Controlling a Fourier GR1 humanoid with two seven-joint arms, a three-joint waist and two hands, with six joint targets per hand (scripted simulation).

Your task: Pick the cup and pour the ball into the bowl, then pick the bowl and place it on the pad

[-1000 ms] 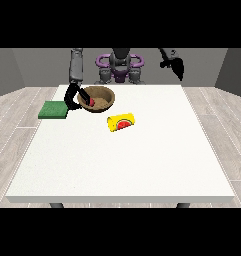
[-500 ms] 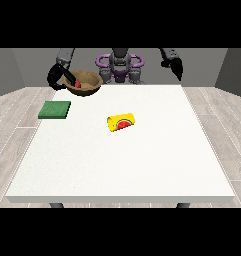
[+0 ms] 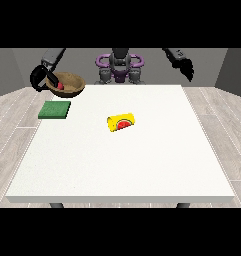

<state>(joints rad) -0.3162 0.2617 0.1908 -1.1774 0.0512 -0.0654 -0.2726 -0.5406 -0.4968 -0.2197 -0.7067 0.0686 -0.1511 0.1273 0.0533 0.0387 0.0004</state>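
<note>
The brown bowl (image 3: 70,84) hangs in the air above the table's far left corner, tilted a little. A red ball (image 3: 60,86) lies inside it. The hand at the view's left (image 3: 41,78) is curled round the bowl's left rim. Below and in front of the bowl, the green pad (image 3: 55,109) lies flat on the table. The yellow cup (image 3: 121,122) lies on its side near the table's middle, the red picture on its outer side facing the camera. The hand at the view's right (image 3: 187,68) is raised off the table at the far right, fingers hanging relaxed and holding nothing.
The white table (image 3: 122,160) fills most of the view. The robot's purple and grey torso (image 3: 120,67) stands behind the far edge. Grey wood floor surrounds the table.
The bowl was lifted off the table with the ball inside and carried left and up by the hand at the view's left. The cup and pad have not moved.
</note>
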